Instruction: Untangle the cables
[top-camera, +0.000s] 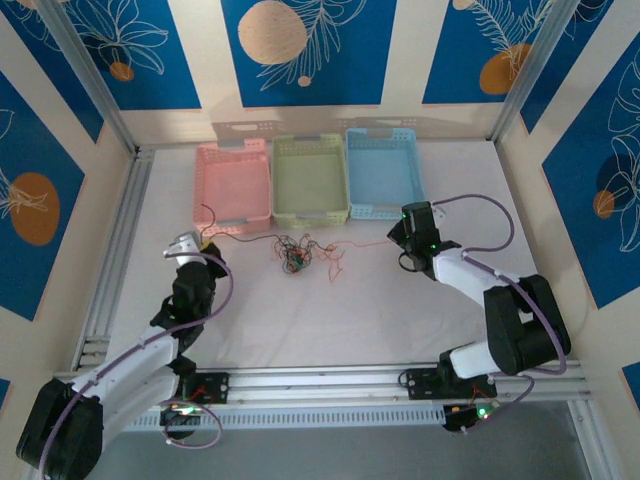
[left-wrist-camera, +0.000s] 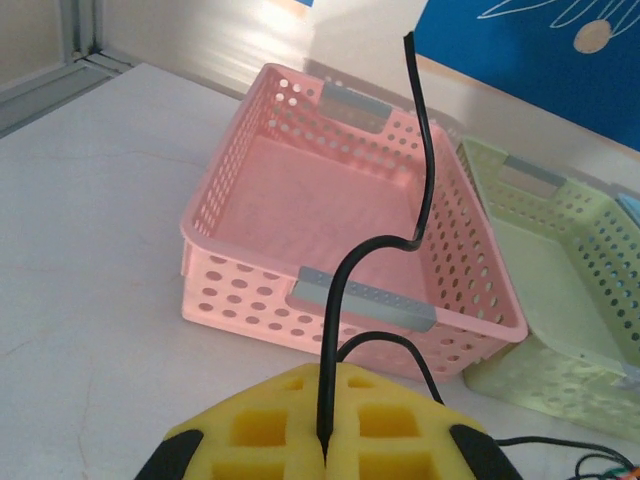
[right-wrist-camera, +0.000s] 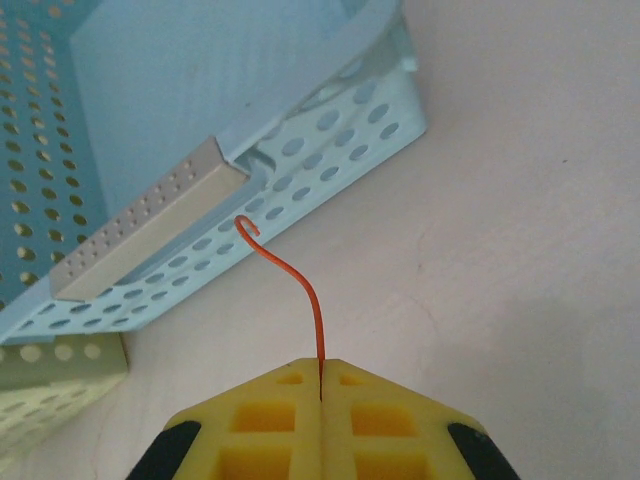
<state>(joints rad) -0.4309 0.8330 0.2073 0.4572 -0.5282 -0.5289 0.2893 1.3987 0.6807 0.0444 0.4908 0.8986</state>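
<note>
- L: left gripper clenched on black cable. The free end sticks up past the pads, pointing twd pink basket.
- R: right gripper clamped on orange-red cable. Its short hooked tip points twd blue basket.
- Clump lies on the table btwn the arms, just in front of green basket.
- Strands run roughly left-right from clump to each gripper.
- Prob. reason: one end held per side, so pulling apart could draw the knot open.
</note>
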